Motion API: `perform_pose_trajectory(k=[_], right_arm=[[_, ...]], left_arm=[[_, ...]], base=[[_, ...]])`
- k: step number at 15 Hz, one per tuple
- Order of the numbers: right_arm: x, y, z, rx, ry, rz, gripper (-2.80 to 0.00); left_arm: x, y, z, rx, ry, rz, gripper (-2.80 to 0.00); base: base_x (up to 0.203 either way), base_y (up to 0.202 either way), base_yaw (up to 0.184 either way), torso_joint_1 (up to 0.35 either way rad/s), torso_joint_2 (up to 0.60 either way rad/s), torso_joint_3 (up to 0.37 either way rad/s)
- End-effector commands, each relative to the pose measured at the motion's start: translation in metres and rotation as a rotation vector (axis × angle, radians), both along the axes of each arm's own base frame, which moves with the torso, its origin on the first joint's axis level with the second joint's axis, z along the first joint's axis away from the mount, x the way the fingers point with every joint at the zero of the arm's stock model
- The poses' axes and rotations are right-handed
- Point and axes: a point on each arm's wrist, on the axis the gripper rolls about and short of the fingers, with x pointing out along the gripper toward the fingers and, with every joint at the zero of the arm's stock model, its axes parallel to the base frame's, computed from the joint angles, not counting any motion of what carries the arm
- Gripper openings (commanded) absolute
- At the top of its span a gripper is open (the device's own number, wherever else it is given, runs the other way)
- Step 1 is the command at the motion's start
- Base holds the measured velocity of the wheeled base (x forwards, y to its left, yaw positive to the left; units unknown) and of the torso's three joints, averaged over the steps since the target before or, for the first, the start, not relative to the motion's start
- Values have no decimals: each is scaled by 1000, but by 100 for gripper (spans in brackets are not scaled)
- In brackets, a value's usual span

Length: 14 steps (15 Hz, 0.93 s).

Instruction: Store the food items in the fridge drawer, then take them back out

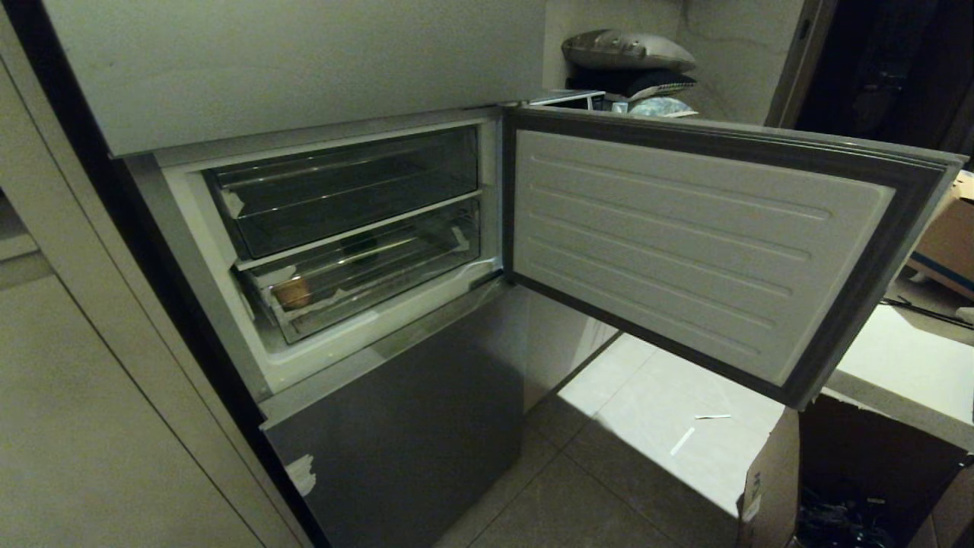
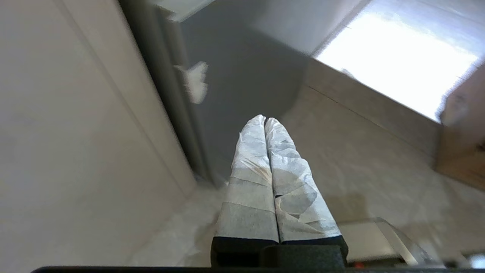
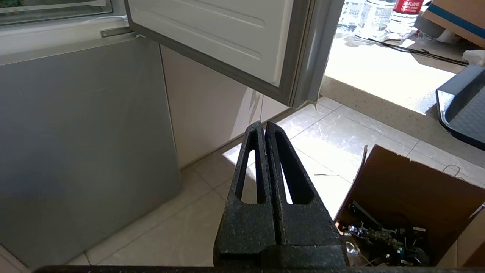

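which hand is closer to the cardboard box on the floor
Right. The right hand, shut, hangs just beside the open cardboard box; the left hand, shut, is by the fridge's lower door.

The head view is dim and murky, the open fridge compartment's clear plastic drawer (image 1: 358, 285) dark with faint reflections, while a patch of sun lies on the pale tiled floor (image 1: 647, 411). In the left wrist view that patch burns out to white glare and the grey lower fridge panel (image 2: 242, 76) is smeared by blur. The right wrist view is sharp, strongly backlit.
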Motion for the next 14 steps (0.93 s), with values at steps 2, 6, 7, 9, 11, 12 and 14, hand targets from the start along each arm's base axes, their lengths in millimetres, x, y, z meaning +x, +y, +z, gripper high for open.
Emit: perform_pose_trajectory(k=[2,6,7,9,11,12,14], right_arm=[[2,0,-8,3,26,0,-280],[2,0,-8,14,27,2,-280],[2,0,-8,13,27,3,-280],[2,0,-8,11,27,1,-280],[2,0,-8,11,27,1,-280],[2,0,-8,12,27,1,-280],[2,0,-8,10,27,0,-280]], left_arm=[[-9,0,-1,20,-103,35,-280],[-22,-1,-4,51,-271,22,-280],[-22,-1,-5,50,-287,17,-280],[-21,0,-4,-20,-278,45,-280],[-21,0,-4,-25,-278,48,-280],[-21,0,-4,-25,-278,48,-280],[-21,0,-4,-25,-278,48,-280]], base=[[0,0,0,0,0,0],[0,0,0,0,0,0],[0,0,0,0,0,0],[0,0,0,0,0,0],[0,0,0,0,0,0],[0,0,0,0,0,0],[0,0,0,0,0,0]])
